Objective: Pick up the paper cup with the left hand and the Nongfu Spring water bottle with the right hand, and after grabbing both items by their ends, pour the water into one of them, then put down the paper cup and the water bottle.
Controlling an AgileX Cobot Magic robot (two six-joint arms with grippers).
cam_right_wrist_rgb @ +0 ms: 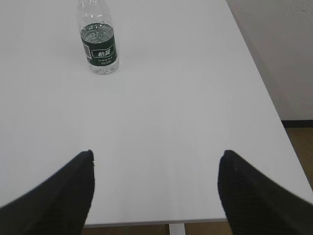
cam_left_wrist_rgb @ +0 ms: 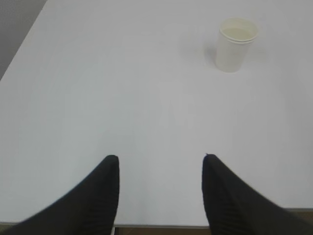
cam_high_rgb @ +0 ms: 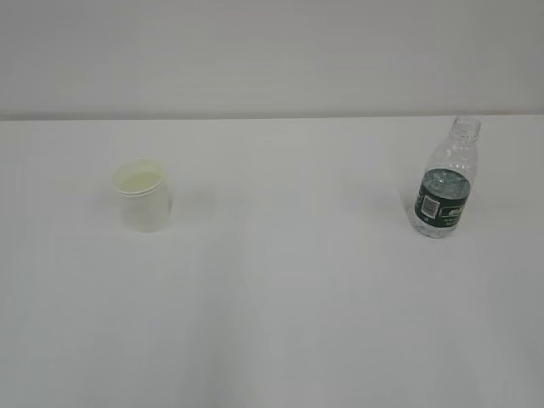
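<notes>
I'm seeing only fingertips in the wrist views: the left hand [cam_left_wrist_rgb: 160,171] is standing apart and empty, the right hand [cam_right_wrist_rgb: 155,171] wider, also empty, both over the near edge of the white table [cam_high_rgb: 280,323]. The exterior view is showing neither arm. Farther out, the paper cup [cam_left_wrist_rgb: 236,44] is standing upright on the left, the Nongfu Spring water bottle [cam_right_wrist_rgb: 98,46] uncapped on the right, well apart, its top getting cut off in the right wrist view.

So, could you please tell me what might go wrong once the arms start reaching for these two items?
The bottle stands uncapped with water inside, so a nudge from the right gripper could tip and spill it. The paper cup looks light; the open left gripper might push it over or crush it.
</notes>
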